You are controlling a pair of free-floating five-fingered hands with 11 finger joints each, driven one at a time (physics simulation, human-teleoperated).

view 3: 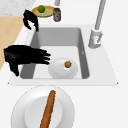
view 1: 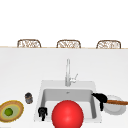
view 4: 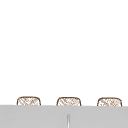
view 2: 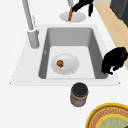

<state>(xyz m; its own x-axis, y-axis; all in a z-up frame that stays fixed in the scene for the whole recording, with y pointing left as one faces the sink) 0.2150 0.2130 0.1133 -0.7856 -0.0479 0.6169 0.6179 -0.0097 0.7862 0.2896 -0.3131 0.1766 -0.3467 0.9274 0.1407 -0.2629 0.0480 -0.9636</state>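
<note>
My right hand hovers at the sink's right edge with straight fingers reaching over the basin. Beside it, a brown bread stick lies on a white plate on the counter, apart from the hand. My left hand hangs over the sink's front left corner with fingers curled and nothing in them. A white bowl with a small brown lump sits on the sink floor. In the front view a red ball covers the front of the sink.
A dark jar stands left of the sink, next to a yellow plate that holds a lime. The faucet rises behind the basin. Three woven chair backs line the counter's far edge.
</note>
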